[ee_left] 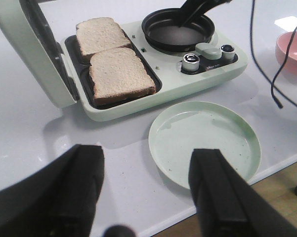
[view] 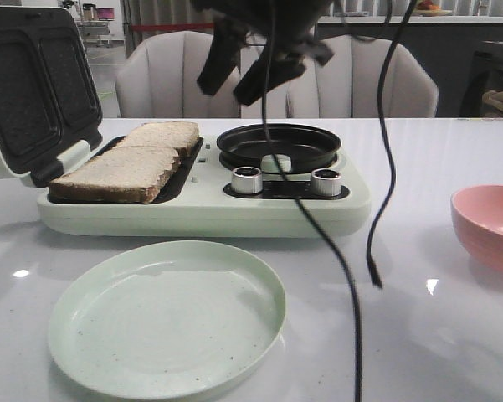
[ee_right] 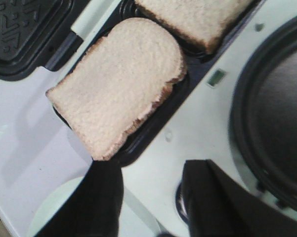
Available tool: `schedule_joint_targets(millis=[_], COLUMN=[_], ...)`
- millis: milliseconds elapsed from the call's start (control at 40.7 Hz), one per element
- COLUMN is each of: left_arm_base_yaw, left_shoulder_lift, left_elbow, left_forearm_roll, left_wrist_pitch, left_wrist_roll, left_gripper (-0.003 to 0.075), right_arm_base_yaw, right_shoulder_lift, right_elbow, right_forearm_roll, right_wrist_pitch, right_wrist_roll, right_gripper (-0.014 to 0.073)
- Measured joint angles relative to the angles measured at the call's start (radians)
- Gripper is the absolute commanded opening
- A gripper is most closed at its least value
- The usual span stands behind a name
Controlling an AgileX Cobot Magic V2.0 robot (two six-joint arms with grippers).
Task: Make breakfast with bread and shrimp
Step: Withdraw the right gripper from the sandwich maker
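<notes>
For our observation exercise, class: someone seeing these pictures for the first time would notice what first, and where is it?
Two slices of bread lie side by side in the open sandwich maker at the table's left, its lid tipped back. Beside them on the same appliance sits an empty black pan, with the right tool hanging open above it. In front lies an empty pale green plate; a pink bowl sits far right.

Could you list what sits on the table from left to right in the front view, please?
Open lid → bread → black pan → pink bowl. The green plate lies nearer the camera, overlapping the bread and pan sideways, so it is left out.
</notes>
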Motion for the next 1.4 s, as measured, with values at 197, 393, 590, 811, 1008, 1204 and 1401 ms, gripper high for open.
schedule_joint_targets(millis=[197, 393, 590, 811, 1008, 1204, 1401], left_arm_base_yaw=[0.0, 0.0, 0.0, 0.0, 0.0, 0.0, 0.0], left_shoulder_lift=[0.0, 0.0, 0.0, 0.0, 0.0, 0.096, 0.329], left_elbow=[0.0, 0.0, 0.0, 0.0, 0.0, -0.063, -0.166], left_forearm_roll=[0.0, 0.0, 0.0, 0.0, 0.0, 0.036, 0.119], left_wrist_pitch=[0.0, 0.0, 0.0, 0.0, 0.0, 0.091, 0.204], left_wrist_roll=[0.0, 0.0, 0.0, 0.0, 0.0, 0.0, -0.018], left_gripper=[0.0434, 0.0434, 0.0434, 0.0434, 0.0434, 0.0434, 0.0434], right_arm_base_yaw=[0.029, 0.064, 0.072, 0.072, 0.072, 0.072, 0.072], right_shoulder_lift=[-0.222, -0.476, -0.731, -1.006, -1.186, -1.283, -1.289], right_elbow=[0.101, 0.334, 0.609, 0.875, 1.038, 1.085, 1.085], right_forearm_roll=[-0.223, -0.257, -0.271, -0.34, -0.373, -0.375, -0.375], right_wrist_pitch=[0.031, 0.0, -0.043, -0.061, -0.061, -0.057, -0.056], right_wrist_roll=[0.084, 0.093, 0.11, 0.189, 0.204, 0.206, 0.206], right_gripper=[0.04, 0.0395, 0.0367, 0.0367, 0.0367, 0.0367, 0.0367])
